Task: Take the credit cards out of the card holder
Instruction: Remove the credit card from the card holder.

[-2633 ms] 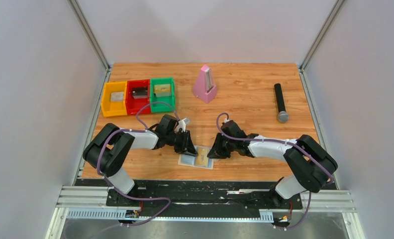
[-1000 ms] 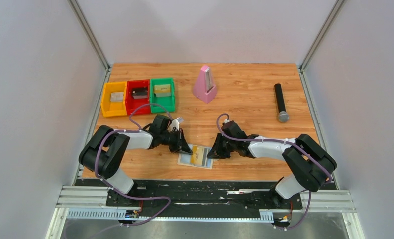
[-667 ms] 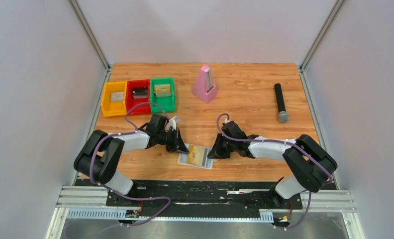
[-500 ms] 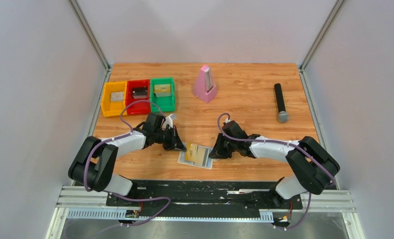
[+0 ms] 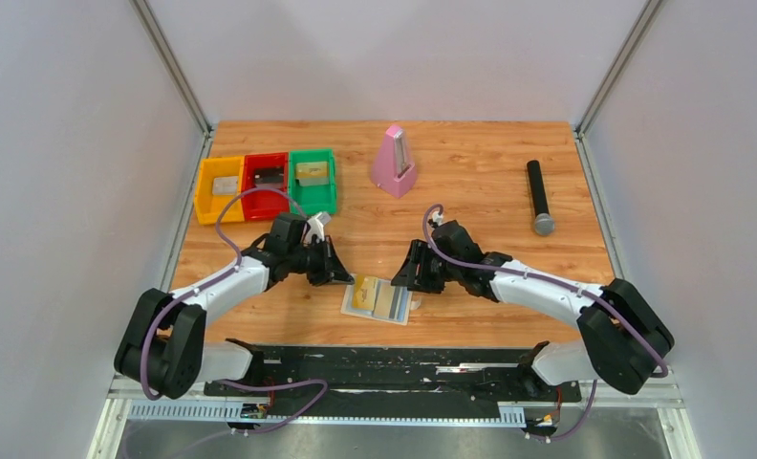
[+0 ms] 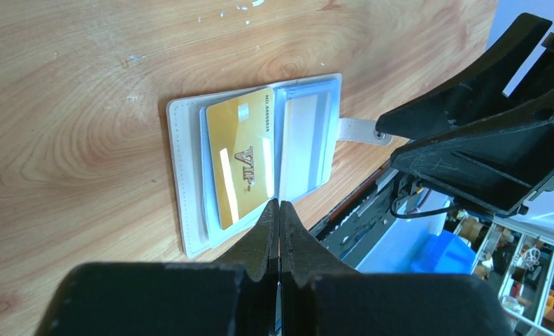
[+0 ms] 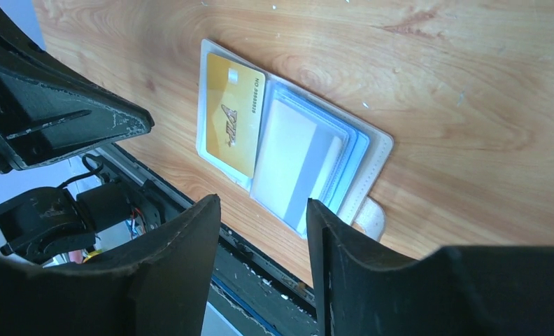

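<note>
On the open card holder (image 6: 183,182) — a gold card (image 6: 240,164), face-up.

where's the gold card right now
In the top view, the gold card lies on the left half of the open card holder, near the front edge of the table, between the left gripper and the right gripper.

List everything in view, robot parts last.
table: one, wooden, under everything
card holder: one, cream with blue panels, open, near edge
gold card: one, yellow-gold, holder's left panel
striped card: one, pale with grey stripe, holder's right panel
bins: three, yellow, red, green, far left
metronome: one, pink, far centre
microphone: one, black, far right
left hand: one, black, shut, holder's left edge
right hand: one, black, open, holder's right edge
</note>
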{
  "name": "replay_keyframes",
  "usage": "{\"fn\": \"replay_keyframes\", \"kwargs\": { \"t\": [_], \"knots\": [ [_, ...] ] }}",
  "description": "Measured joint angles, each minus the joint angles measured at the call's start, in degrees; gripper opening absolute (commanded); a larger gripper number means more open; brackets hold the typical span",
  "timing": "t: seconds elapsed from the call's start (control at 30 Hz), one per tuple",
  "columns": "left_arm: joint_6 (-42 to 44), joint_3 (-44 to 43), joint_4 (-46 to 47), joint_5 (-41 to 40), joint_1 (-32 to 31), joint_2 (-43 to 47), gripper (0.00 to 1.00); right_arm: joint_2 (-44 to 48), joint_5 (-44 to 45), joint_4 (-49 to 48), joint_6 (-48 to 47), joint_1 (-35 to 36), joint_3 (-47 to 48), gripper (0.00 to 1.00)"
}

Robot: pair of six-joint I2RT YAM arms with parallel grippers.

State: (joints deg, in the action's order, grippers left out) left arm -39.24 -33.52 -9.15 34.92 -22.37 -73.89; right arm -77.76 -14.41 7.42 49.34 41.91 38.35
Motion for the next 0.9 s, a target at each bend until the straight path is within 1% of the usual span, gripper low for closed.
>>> {"fn": "replay_keyframes", "kwargs": {
  "t": [0.07, 0.23, 0.33, 0.5, 0.7, 0.9],
  "knots": [
    [-0.04, -0.04, -0.24, -0.55, 0.00, 0.22, 0.05, -0.02, 0.02, -0.09, 0.07, 0.04, 0.15, 0.46],
    [0.74, -0.63, -2.62, -2.86, 0.00, -0.87, 0.21, -1.49, 0.04, -0.72, 0.52, 1.22, 1.44, 0.46],
    [1.01, -0.66, -2.84, -4.09, 0.02, -1.81, 0.23, -4.17, 0.42, -1.11, 1.07, 2.99, 3.63, 0.46],
    [1.25, -0.74, -2.54, -4.94, 0.02, -4.81, 0.26, -10.01, 1.53, -1.29, 2.71, 5.64, 8.15, 0.49],
    [1.36, -0.70, -1.64, -4.52, 0.02, -7.72, 0.29, -16.35, 3.45, -0.72, 4.20, 7.28, 11.93, 0.48],
    [1.31, 0.39, 1.77, -3.06, 0.00, -8.61, 0.32, -20.72, 5.05, 0.39, 4.90, 8.17, 14.84, 0.48]
  ]
}}
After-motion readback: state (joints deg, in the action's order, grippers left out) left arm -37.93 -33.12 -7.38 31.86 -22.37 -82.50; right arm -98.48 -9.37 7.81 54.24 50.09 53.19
